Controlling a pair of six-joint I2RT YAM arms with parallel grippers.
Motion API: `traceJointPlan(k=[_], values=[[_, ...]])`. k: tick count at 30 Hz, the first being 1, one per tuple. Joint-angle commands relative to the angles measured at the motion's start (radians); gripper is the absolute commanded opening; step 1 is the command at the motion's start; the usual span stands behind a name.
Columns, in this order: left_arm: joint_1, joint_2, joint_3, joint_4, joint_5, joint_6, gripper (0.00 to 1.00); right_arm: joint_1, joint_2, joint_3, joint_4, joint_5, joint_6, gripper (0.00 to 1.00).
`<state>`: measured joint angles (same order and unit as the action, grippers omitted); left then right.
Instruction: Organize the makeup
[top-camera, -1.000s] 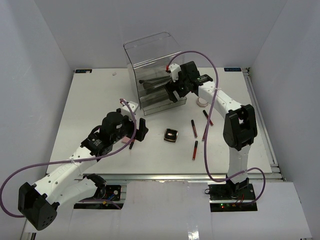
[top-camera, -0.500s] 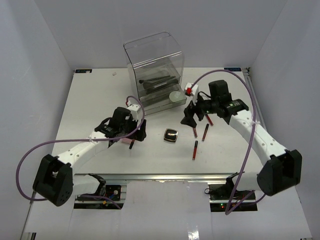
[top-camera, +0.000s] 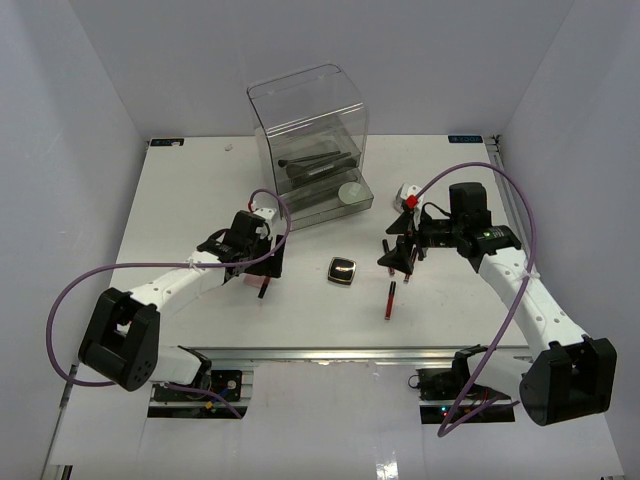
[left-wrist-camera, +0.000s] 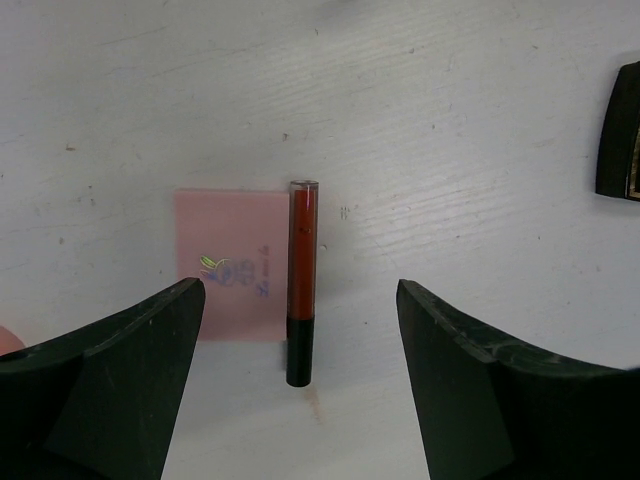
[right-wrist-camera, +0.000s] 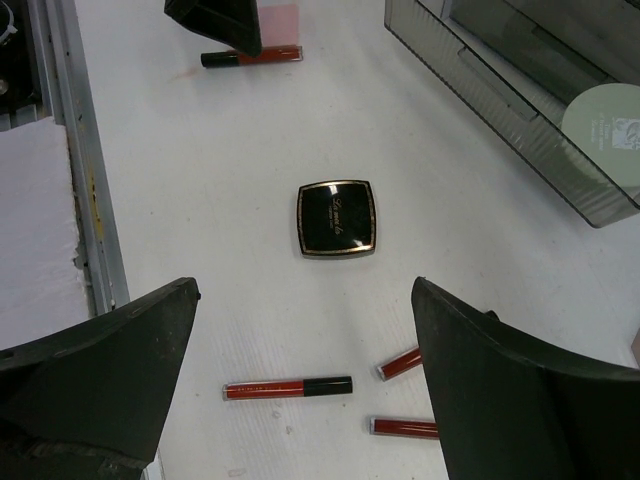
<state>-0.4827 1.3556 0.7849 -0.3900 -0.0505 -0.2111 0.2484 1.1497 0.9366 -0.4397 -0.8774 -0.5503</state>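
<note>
Under the wide-spread left gripper (left-wrist-camera: 300, 300), a red tube (left-wrist-camera: 302, 250) adjoins the pink palette (left-wrist-camera: 232, 265); right gripper (right-wrist-camera: 305, 290) likewise spread.

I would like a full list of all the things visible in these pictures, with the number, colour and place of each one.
drawer box: one, clear acrylic, far middle of the white table
brushes: black, inside the box; number unclear
round tin: one, pale green, in the box's open bottom drawer
compact: one, black, square, middle of the table
palette: one, pink, square, left of the compact
slim tubes: five, red and black; one alongside the palette's edge, four right of the compact
cables: two, purple, one along each arm
left gripper: one, black, open, above the palette and its tube
right gripper: one, black, open, above the four tubes
</note>
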Motion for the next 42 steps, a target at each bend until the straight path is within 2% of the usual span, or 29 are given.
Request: traceJointPlan(k=[1,7,16,25,42], values=[[0.003,-0.009,0.038,-0.006,-0.022,-0.014,0.88,-0.013,-0.029,-0.013,0.030,-0.043,-0.011,0.94],[0.007,-0.023,0.039,-0.015,-0.072,-0.009,0.87,-0.030,-0.027,-0.020,0.025,-0.036,-0.016,0.93],[0.009,0.052,0.074,-0.067,-0.197,-0.004,0.75,-0.045,-0.026,-0.019,0.016,-0.047,-0.020,0.94],[0.009,0.137,0.116,-0.074,-0.193,-0.005,0.72,-0.061,-0.028,-0.021,0.010,-0.061,-0.022,0.93],[-0.003,0.159,0.116,-0.103,-0.227,0.001,0.70,-0.076,-0.022,-0.021,0.004,-0.074,-0.024,0.93]])
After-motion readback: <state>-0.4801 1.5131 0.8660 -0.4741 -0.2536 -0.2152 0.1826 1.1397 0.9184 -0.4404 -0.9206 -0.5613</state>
